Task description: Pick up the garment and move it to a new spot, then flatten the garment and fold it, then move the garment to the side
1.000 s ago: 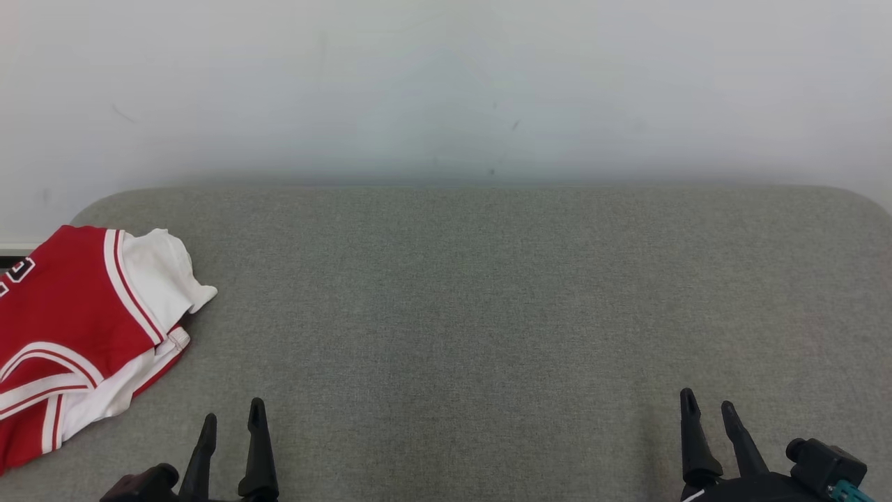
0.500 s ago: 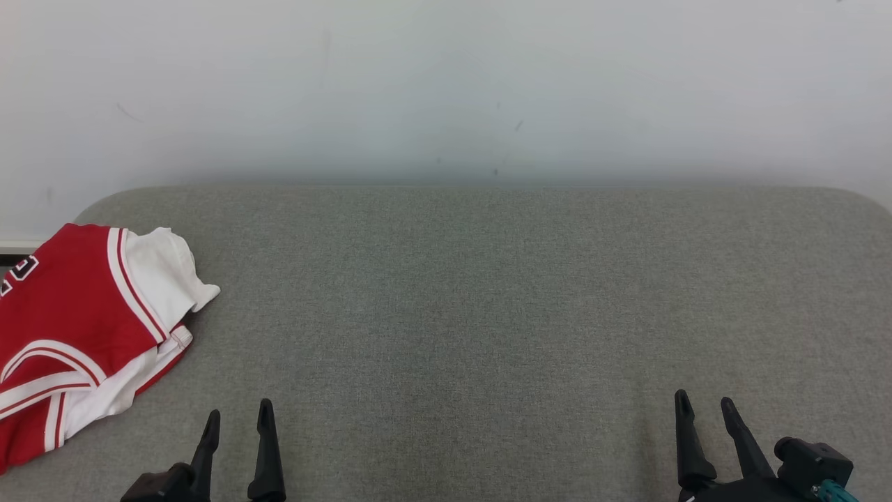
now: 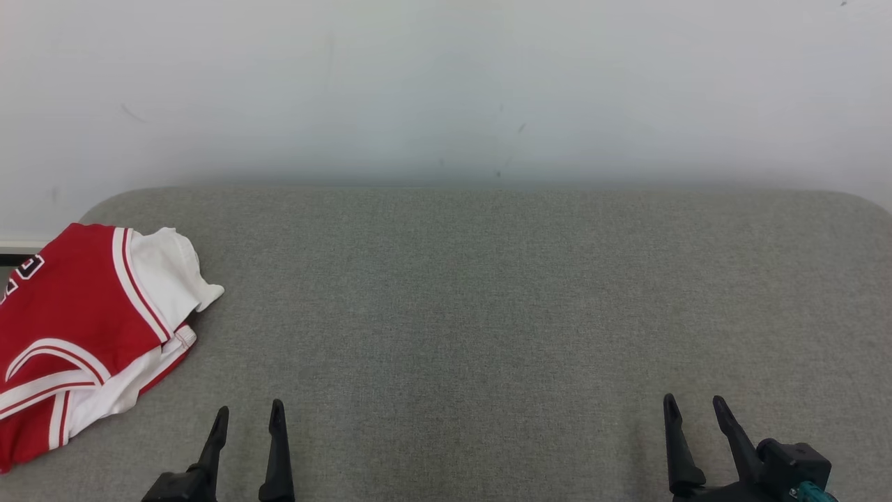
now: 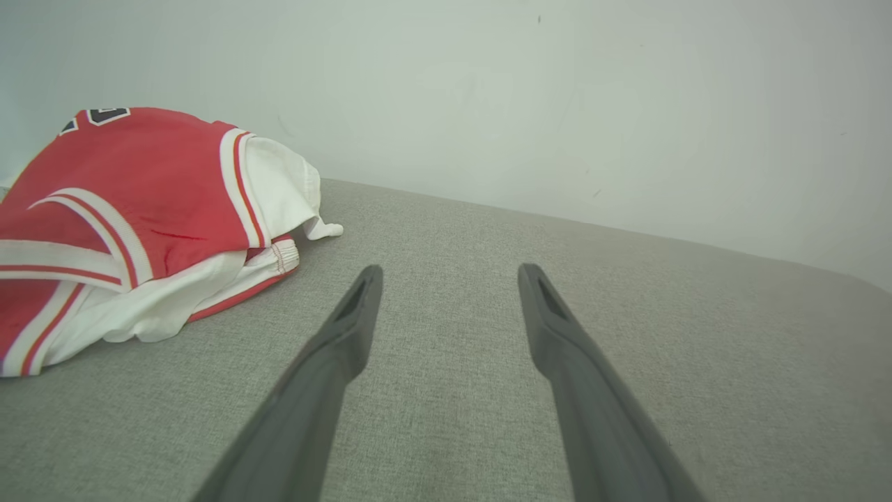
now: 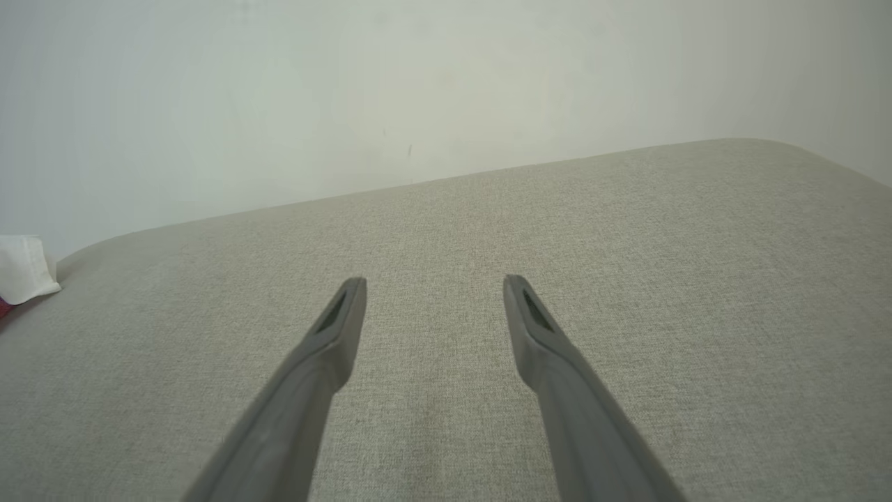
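The garment [image 3: 77, 335], a red jersey with white trim and white fabric showing at its edge, lies folded in a heap at the far left of the grey cushion [image 3: 488, 300]. In the left wrist view the garment [image 4: 132, 216] sits up and to the left of my fingers, apart from them. My left gripper [image 3: 249, 413] stands open near the front edge, to the right of the garment, with nothing between its fingers. My right gripper [image 3: 694, 404] is open at the front right, empty. A white corner of the garment [image 5: 21, 268] peeks in at the right wrist view's left edge.
A pale wall [image 3: 446, 90] rises directly behind the cushion's back edge. The cushion's corners are rounded at the back left and back right. Bare grey fabric stretches between the two grippers and to the right.
The head view has shifted slightly, so the garment sits a bit further right in it. Both grippers have drifted inward, staying open.
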Controlling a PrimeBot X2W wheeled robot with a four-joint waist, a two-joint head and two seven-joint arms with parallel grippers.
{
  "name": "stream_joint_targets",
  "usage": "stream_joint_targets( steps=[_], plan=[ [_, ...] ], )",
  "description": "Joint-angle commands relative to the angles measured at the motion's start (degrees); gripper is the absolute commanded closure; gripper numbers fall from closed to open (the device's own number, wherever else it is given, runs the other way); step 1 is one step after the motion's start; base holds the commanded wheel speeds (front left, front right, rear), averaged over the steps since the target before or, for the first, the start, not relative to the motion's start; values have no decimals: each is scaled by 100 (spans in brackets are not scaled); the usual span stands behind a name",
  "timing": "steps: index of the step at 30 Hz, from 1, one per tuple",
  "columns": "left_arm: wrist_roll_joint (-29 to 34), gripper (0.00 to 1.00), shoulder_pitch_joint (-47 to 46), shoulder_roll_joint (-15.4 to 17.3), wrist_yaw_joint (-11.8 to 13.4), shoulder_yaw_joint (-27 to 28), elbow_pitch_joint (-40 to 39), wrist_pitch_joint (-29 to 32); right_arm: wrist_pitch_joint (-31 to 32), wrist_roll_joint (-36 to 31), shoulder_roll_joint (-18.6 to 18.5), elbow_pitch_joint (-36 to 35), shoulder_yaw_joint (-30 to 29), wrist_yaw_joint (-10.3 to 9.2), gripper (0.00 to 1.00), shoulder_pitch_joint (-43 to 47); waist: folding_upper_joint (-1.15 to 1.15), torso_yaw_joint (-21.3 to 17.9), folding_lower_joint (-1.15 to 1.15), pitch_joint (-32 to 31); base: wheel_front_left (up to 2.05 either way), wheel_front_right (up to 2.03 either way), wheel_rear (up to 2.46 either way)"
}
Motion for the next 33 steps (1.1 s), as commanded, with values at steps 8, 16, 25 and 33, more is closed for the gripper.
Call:
stream_joint_targets(
  steps=[8, 16, 25, 33],
  plan=[
    [303, 0, 61, 32, 18, -57, 53, -120, -75, -498, -19, 10, 64, -11, 0, 56, 0, 29, 0, -46, 0, 0, 0],
    [499, 0, 97, 35, 29, -108, 161, -202, -108, -924, -20, 1, 62, -12, 0, 106, 0, 54, 0, -110, 0, 0, 0],
    [469, 0, 80, 35, 12, -71, 265, -213, -77, -853, -19, -25, 50, -12, 0, 135, 0, 42, 0, -127, 0, 0, 0],
    [486, 0, 63, 35, -5, -71, 291, -213, -78, -789, -20, -29, 44, -12, 0, 151, 0, 56, 0, -106, 0, 0, 0]
  ],
)
